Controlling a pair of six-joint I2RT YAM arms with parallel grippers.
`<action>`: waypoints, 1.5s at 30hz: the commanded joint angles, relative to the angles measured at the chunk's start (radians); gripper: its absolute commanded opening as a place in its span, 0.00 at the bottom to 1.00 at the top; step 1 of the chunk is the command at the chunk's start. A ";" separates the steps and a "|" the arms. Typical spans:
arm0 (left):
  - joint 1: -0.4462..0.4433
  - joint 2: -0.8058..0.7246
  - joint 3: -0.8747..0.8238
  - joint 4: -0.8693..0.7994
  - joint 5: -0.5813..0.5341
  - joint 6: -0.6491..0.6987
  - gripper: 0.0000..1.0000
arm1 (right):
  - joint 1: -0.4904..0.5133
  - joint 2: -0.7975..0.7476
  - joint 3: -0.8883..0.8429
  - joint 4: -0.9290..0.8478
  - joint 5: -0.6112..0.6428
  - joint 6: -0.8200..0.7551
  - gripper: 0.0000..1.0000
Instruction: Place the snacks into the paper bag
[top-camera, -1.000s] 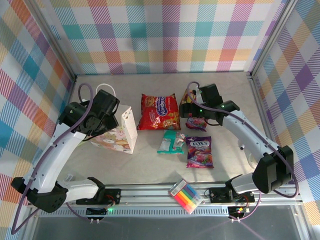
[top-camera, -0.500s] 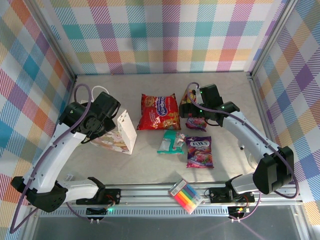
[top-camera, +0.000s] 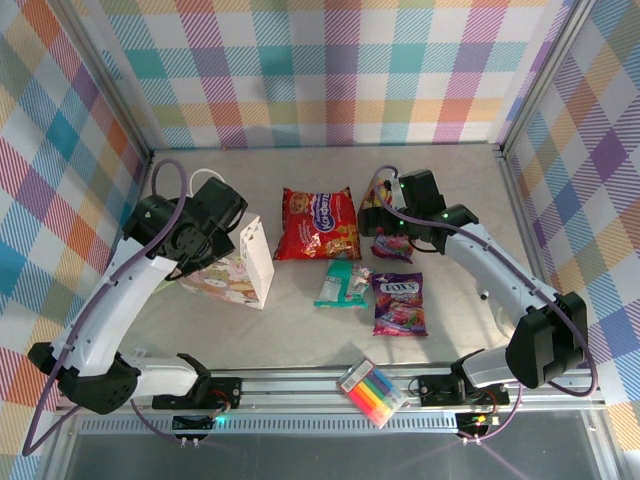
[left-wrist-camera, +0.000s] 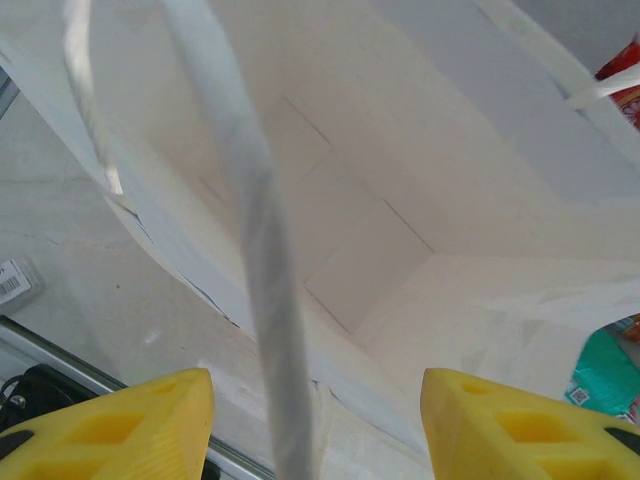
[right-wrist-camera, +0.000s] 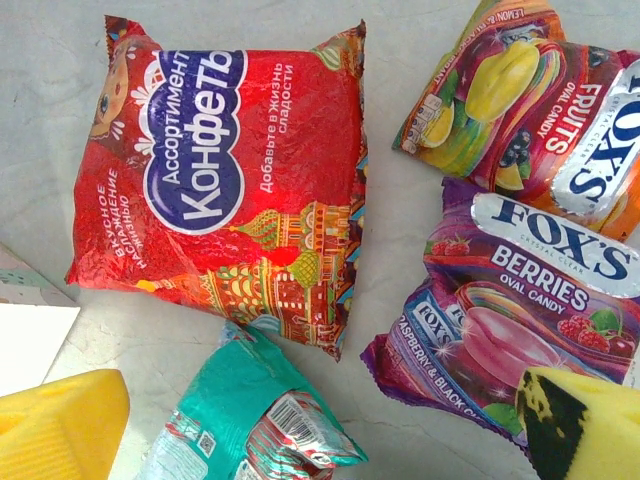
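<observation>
Left gripper (left-wrist-camera: 315, 425) yellow fingers (left-wrist-camera: 130, 420) are seen half spread, white rope handle (left-wrist-camera: 262, 300) passing between them, no pinch seen; they are aimed into the white printed paper bag (left-wrist-camera: 400, 200), seen empty. Right gripper (right-wrist-camera: 320, 430) is spread wide, nothing held, above the glossy red candy bag (right-wrist-camera: 230, 190), teal packet (right-wrist-camera: 230, 410), purple candy bag (top-camera: 398, 303) and small orange and magenta packets (right-wrist-camera: 520, 100), all left on the grey table (top-camera: 300, 335); none bagged yet

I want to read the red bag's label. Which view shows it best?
The right wrist view: the red bag lies whole and close, print legible. The top view shows the bag whole but small; the left wrist view catches a red sliver past the paper bag.
</observation>
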 joint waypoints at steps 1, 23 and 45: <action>-0.026 0.000 -0.009 -0.057 -0.046 -0.057 0.57 | 0.001 -0.014 -0.009 0.031 -0.008 -0.024 0.99; -0.053 0.010 -0.160 0.012 -0.108 -0.151 0.55 | 0.000 0.019 0.003 0.063 -0.095 0.020 0.99; -0.049 -0.018 -0.116 0.018 -0.173 -0.129 0.54 | 0.000 -0.017 0.002 0.015 -0.055 0.024 1.00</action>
